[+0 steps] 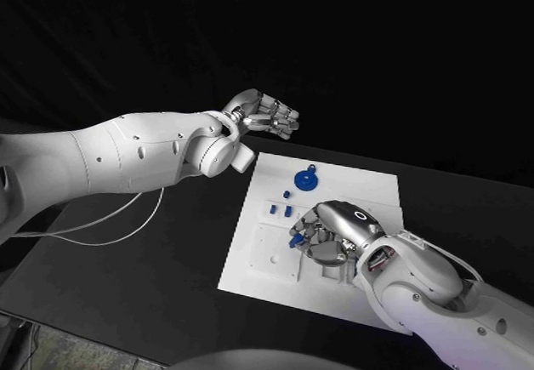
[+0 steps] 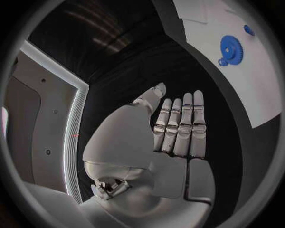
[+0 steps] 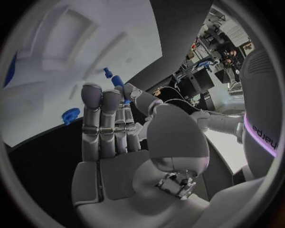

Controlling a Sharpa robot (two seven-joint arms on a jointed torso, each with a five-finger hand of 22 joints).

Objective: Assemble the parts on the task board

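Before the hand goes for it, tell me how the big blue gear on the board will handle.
The blue gear looks like thin, rigid plastic, so probably light and stiff. Lying flat on the task board, it should slide rather than roll when pushed. Its toothed rim may help the grip.

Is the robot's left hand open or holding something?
Open: the left hand holds nothing, its fingers straight and side by side, off the white task board.

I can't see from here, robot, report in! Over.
Left hand open, up beside the task board. Right hand well above it, pinching small blue part. Blue gear lies clear.
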